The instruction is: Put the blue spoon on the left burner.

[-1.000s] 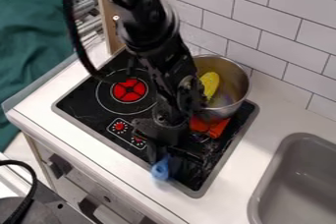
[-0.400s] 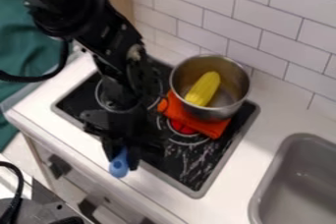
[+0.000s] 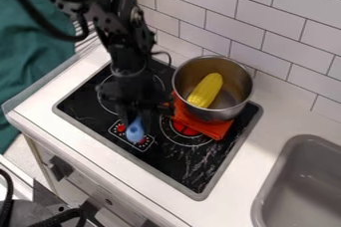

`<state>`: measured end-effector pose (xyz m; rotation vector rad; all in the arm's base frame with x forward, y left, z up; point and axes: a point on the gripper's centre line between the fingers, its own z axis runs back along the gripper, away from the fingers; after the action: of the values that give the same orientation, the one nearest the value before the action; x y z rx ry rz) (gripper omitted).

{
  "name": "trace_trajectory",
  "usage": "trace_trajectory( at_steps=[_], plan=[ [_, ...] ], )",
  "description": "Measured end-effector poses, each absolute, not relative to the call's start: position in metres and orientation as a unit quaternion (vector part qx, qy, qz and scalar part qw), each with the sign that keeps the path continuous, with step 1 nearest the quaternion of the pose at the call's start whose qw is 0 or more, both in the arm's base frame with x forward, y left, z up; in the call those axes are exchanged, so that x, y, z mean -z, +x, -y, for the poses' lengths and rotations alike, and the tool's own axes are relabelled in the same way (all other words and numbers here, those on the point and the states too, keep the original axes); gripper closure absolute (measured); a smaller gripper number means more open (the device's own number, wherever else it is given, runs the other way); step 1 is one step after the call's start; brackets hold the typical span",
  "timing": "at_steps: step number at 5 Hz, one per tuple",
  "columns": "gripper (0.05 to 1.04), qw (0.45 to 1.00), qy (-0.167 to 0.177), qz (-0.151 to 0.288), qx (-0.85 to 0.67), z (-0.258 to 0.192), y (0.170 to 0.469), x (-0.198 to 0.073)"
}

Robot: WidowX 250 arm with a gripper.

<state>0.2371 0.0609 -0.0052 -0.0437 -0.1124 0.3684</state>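
My gripper (image 3: 135, 114) hangs over the near part of the left burner (image 3: 106, 106), close to the knob panel. It is shut on the blue spoon (image 3: 134, 130), whose rounded blue handle end sticks out below it toward the counter's front. The rest of the spoon is hidden behind the gripper. Most of the burner's red centre is covered by the arm.
On the stove's right rear stands a metal pot (image 3: 243, 96) holding a yellow corn cob (image 3: 206, 90). An orange cloth (image 3: 211, 129) lies under it, partly over the right burner (image 3: 188, 143). A grey sink (image 3: 265, 206) is at the right.
From over the stove's right front, my gripper has moved left with the blue spoon, then back from the front edge toward the left burner. The right burner and pot are uncovered.
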Motion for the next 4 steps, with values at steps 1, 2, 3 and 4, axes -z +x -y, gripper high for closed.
trace_trajectory(
  at_steps=[1,2,3,4],
  plan=[
    [0.788,0.985,-0.031,0.070,-0.153,-0.069,0.273,0.015],
    [0.788,0.988,-0.010,0.092,-0.122,-0.084,0.305,0.020],
    [0.788,0.989,0.019,0.102,-0.104,-0.098,0.325,0.022],
    [0.788,0.990,0.039,0.099,-0.090,-0.109,0.334,0.021]
  ],
)
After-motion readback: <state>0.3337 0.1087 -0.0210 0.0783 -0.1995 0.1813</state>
